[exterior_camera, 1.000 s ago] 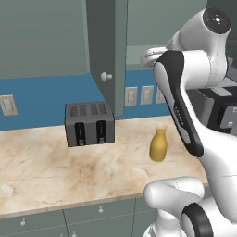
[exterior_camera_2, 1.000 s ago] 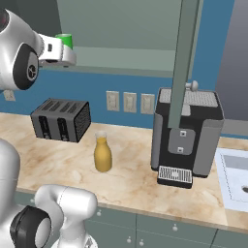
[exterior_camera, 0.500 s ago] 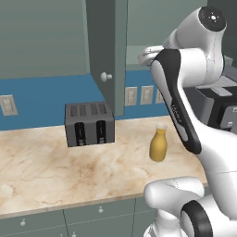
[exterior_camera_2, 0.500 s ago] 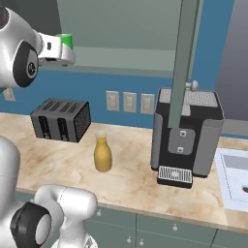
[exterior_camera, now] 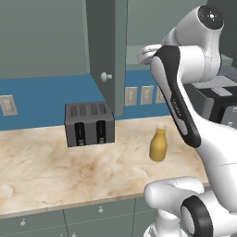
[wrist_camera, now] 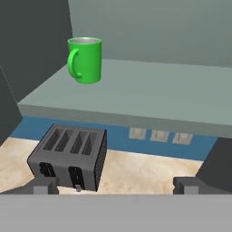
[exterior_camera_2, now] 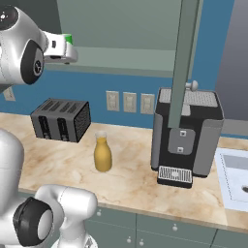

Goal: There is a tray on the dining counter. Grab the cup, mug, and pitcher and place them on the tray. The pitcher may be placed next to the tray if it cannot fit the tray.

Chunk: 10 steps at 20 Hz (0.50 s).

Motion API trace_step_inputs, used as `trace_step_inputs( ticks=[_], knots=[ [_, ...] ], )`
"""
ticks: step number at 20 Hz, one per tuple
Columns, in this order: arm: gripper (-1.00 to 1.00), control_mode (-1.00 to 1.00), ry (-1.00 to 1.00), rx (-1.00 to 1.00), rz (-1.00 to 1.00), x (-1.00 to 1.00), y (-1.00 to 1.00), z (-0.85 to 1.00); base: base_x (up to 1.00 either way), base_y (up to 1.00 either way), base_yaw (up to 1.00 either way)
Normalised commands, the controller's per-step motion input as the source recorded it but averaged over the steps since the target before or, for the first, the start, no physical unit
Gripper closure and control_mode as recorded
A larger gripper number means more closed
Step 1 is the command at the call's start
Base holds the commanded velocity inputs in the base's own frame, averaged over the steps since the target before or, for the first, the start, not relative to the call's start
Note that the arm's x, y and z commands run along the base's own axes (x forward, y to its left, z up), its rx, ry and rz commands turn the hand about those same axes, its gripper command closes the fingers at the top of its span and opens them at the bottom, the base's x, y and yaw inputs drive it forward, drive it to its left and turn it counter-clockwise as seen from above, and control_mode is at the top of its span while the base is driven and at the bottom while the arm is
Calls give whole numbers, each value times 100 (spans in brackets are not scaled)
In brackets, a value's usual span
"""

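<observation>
Gripper (wrist_camera: 116, 186) spread wide, nothing between the fingers, touching nothing; both dark tips sit far apart at the bottom of the hand view. Hand is raised up at the open upper cabinet, pointing into it.

Mug (wrist_camera: 84, 60) stands upright on the cabinet shelf (wrist_camera: 149, 97), ahead of the hand and off to its left, well apart from the fingertips, handle turned to the left in the hand view. A sliver of green also shows just past the hand in the right base view (exterior_camera_2: 68, 38).

Pitcher (exterior_camera: 159, 143) is far below the hand, upright on the marble countertop (exterior_camera: 55, 171), between the toaster (exterior_camera: 89, 123) and the coffee machine (exterior_camera_2: 186, 137). Toaster sits below the hand and to its left. Open cabinet door (exterior_camera: 107, 51) hangs left of the arm.
</observation>
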Motion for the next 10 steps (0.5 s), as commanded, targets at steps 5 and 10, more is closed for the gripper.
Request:
trace_step_inputs(
  ticks=[5, 10],
  knots=[
    [-100, -100, 0, 0, 4, 20, 0, 0, 0, 0, 0],
    [-100, -100, 0, 0, 5, 20, 0, 0, 0, 0, 0]
  ],
)
